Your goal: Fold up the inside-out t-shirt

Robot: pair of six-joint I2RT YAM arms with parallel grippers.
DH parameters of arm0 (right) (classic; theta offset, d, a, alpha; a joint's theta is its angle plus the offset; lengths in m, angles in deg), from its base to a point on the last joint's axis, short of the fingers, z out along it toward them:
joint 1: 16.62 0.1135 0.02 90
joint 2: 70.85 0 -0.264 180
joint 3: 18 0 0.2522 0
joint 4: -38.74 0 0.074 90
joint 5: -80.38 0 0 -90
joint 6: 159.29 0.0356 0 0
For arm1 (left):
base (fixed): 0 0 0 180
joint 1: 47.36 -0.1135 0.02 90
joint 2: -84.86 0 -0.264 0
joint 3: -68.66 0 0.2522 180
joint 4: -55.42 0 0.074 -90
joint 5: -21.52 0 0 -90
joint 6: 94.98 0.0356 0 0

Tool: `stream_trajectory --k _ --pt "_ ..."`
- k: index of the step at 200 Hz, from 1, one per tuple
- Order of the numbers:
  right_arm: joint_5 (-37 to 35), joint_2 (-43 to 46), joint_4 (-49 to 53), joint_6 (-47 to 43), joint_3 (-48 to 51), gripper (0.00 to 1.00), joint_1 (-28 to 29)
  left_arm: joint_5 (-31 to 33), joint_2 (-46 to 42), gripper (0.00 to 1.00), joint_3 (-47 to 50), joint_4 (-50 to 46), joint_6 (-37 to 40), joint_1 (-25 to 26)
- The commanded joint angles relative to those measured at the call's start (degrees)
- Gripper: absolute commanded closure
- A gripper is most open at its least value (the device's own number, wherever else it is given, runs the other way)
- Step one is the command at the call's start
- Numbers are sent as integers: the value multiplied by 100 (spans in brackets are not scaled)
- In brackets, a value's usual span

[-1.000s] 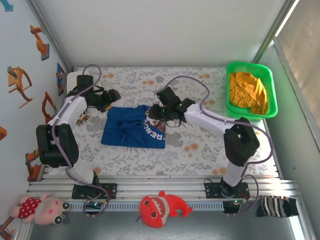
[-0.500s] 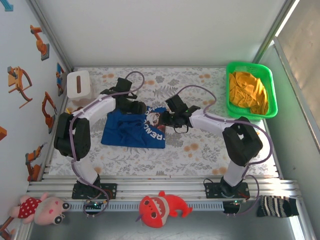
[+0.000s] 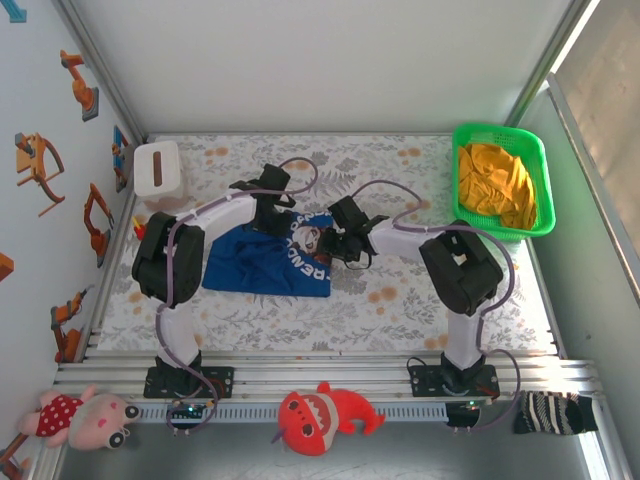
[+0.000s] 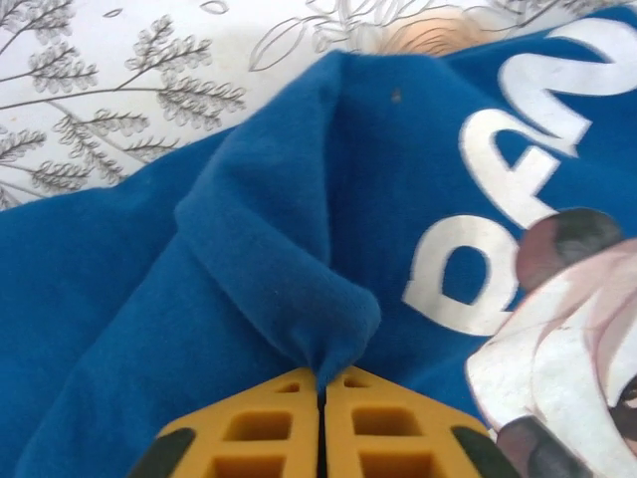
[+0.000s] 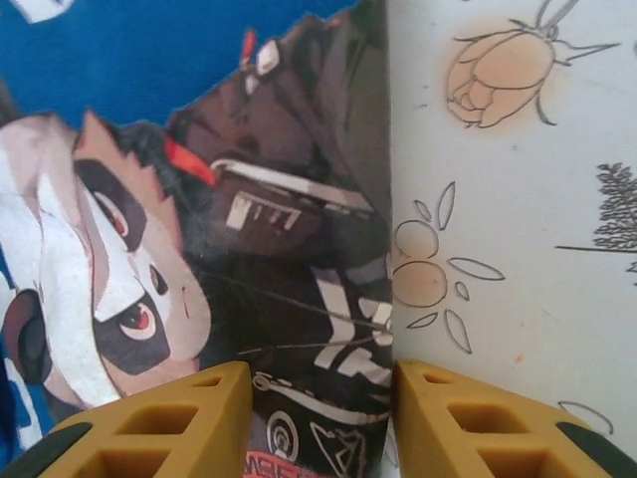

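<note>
Since a second ago, the left arm is seen moved from the 10 o'clock corner of the t-shirt a short way along its far edge, and the left fingers (image 4: pixel 323 423) are brought from wide apart to fully together. The right arm is shifted only a little, with its elbow drawn in.

The t-shirt is spread in a rumpled patch on the counter, left of centre, with its printed panel turned toward 3 o'clock. It is well apart from the green basket (image 3: pixel 540 180) of orange cloth at 2 o'clock.

In the left wrist view a raised ridge of blue cloth is pinched between the closed left fingers, just at their tips, with white lettering lying flat at 3 o'clock of the pinch. In the right wrist view the right fingers (image 3: pixel 335 246) are held apart, and the straight edge of the dark printed panel is straddled by them. One finger is set over cloth, the other over bare counter. Nothing is clamped there yet.

The step in hand is judged to be the taking of two holds along the shirt's 12-to-3 o'clock side, with only the left hold made. A closing of the right fingers on the printed edge is called for next. A level lift by both arms would then be needed, so that the cloth is carried over rather than dragged. The left pinch is shallow and could be lost if pulled hard.
</note>
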Motion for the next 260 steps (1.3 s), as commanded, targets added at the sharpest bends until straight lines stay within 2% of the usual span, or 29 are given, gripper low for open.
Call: stream_trajectory --k 1,13,28,75,107,116,132,139,150,168,194,211,241,260 --pt "86 -178 -285 244 -81 69 -16 300 -81 100 -220 -207 50 -46" --pt "18 -199 -292 300 -47 80 -18 241 -200 100 -270 -226 42 -109" --pt "-55 -202 -291 352 5 87 -19 190 -372 100 -295 -221 41 -232" --pt "-201 -263 -110 445 26 92 -20 -476 -671 100 -250 -75 -55 -1079" --pt "-224 -307 -15 502 37 94 -14 -869 -472 99 -376 -31 -196 -1656" --pt "-224 -310 -2 502 38 94 -12 -983 -389 90 -420 -10 -280 -1878" --pt "-215 -315 11 503 37 93 -12 -1121 -204 55 -548 -7 -479 -2223" --pt "-209 -315 22 493 29 93 -12 -1157 -141 45 -614 -17 -567 -2378" --pt "-198 -312 18 493 33 93 -12 -1335 -112 37 -693 -50 -735 -2608" --pt "-172 -304 21 489 19 93 -12 -1715 -353 34 -565 20 -957 -2818" --pt "-146 -331 15 484 -17 93 -12 -2264 -1167 30 57 237 -1388 -2718" --pt "-145 -351 19 488 -25 93 -11 -2393 -1712 27 489 221 -1671 -2426" --pt "-197 -385 29 502 8 93 -12 -1866 -2229 24 1072 58 -1949 -1548" --pt "-214 -410 33 523 21 93 -12 -1229 -2257 24 1231 14 -1947 -875"
